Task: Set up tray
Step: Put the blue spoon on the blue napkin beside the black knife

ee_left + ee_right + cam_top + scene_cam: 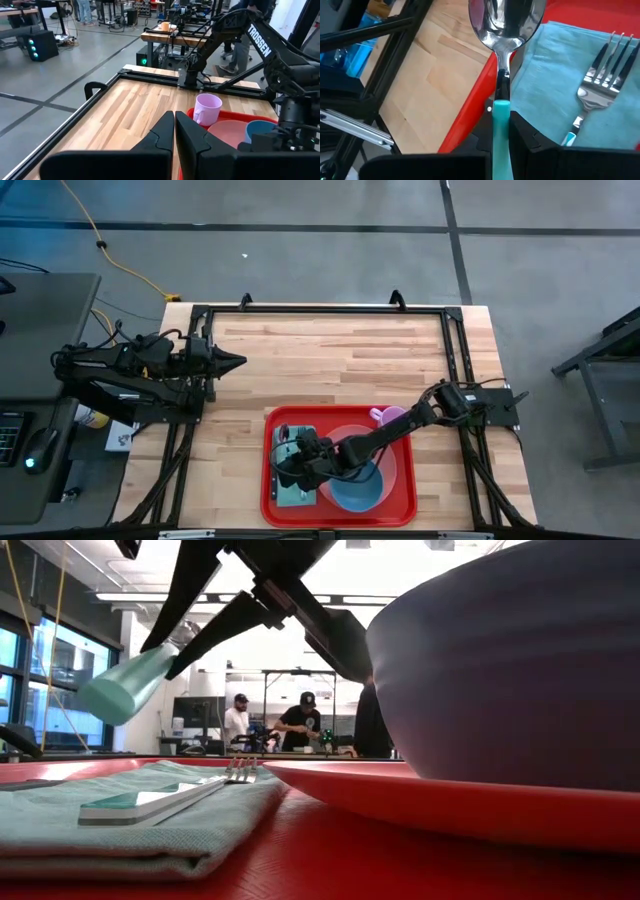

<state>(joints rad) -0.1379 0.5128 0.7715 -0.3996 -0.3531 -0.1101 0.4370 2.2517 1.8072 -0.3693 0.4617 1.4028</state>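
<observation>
1. We see the large bright red rectangular plastic tray point(338, 514) at the table's near edge, its long axis running left to right.
2. Our right gripper point(501, 131) pinches a teal-handled steel spoon point(503, 30) above the tray's folded teal cloth napkin point(296, 490), beside a teal-handled fork point(600, 80).
3. Our left gripper point(174, 131) waits over the left part of the table, fingers pressed together.

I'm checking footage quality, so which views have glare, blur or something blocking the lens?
Low view: ceiling lights blow out white; the blue bowl looms blurred, filling the right side. Right wrist view: the spoon held by the right gripper mirrors bright highlights. High view: evenly lit.
</observation>
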